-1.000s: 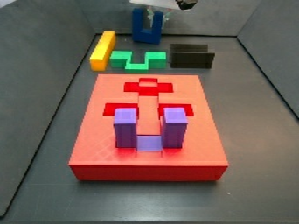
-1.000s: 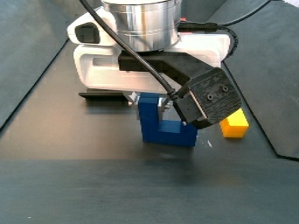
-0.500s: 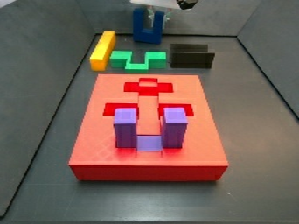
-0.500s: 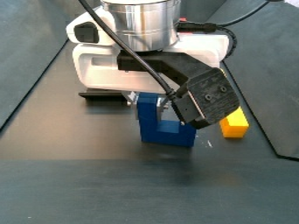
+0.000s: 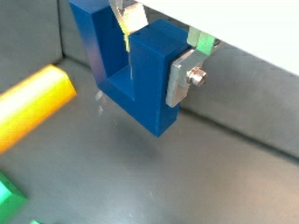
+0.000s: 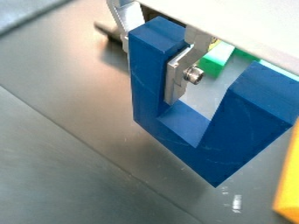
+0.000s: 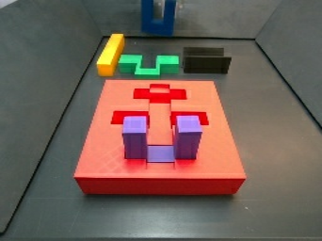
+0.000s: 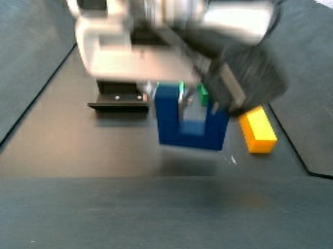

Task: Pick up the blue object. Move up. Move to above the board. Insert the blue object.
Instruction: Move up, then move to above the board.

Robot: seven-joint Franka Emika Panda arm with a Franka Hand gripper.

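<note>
The blue object [image 5: 135, 83], a dark blue U-shaped block, hangs just above the dark floor with my gripper [image 5: 155, 51] shut on one of its prongs. Both wrist views show a silver finger [image 6: 184, 72] pressed flat against that prong. In a side view the blue object [image 7: 158, 17] is at the far top edge, behind the other pieces. In a side view the gripper [image 8: 182, 94] and blue object [image 8: 190, 124] are blurred. The red board [image 7: 113, 160] lies nearer the front, well apart from the gripper, with a cross-shaped recess [image 7: 158, 93].
A purple U-shaped block [image 7: 161, 137] stands in the board. A yellow bar [image 7: 111, 53], a green piece [image 7: 149, 64] and the dark fixture [image 7: 208, 60] lie between the board and the gripper. Dark walls enclose the floor.
The gripper has moved up with the blue object, which now sits higher in both side views and is off the floor.
</note>
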